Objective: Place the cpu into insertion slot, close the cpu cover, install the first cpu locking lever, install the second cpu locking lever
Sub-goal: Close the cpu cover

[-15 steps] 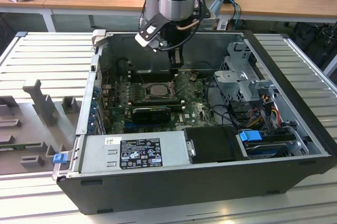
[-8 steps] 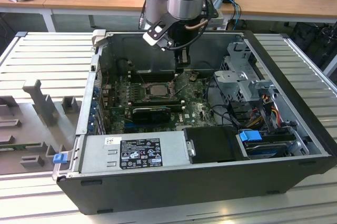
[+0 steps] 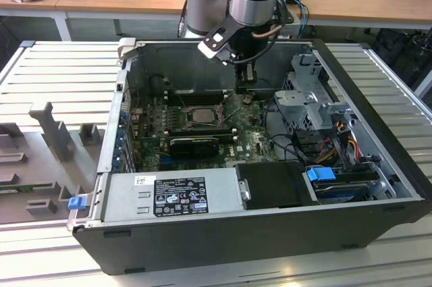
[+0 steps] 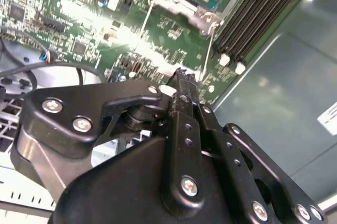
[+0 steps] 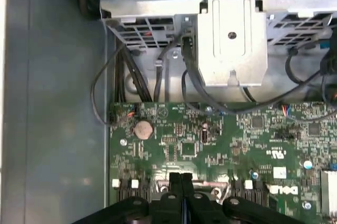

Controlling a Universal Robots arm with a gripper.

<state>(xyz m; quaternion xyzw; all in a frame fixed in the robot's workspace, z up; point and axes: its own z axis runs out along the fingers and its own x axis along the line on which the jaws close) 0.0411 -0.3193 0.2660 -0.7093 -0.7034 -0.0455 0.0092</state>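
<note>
Cpu (image 3: 201,115): small flat square with a silvery-grey metal top, seated in the insertion slot (image 3: 177,119) near the middle of the green motherboard (image 3: 253,140).

Cpu cover (image 4: 174,0): thin grey metal frame, seen around the chip in the second wrist view.

Items as listed from the exterior view's left:

- Moulded tray (image 3: 40,159): grey with blocky recesses, laid on the ribbed metal desk (image 3: 61,64).
- Computer case (image 3: 223,240): black box, open on top, set on the same desk.
- Power supply (image 3: 172,196): plain grey sheet-metal box with a label, mounted along the near wall.
- Locking lever (image 4: 144,26): thin bright wire rod, running away from a socket corner.
- Tool (image 3: 244,92): black and jointed, with its fingers pressed together into a narrow tip. Nothing is seen held between them. The tip is lowered close to the board, just beside the slot toward the exterior view's right. Contact with the board or lever cannot be told.
- Drive cage (image 3: 307,101): perforated grey sheet metal, fitted at the right.
</note>
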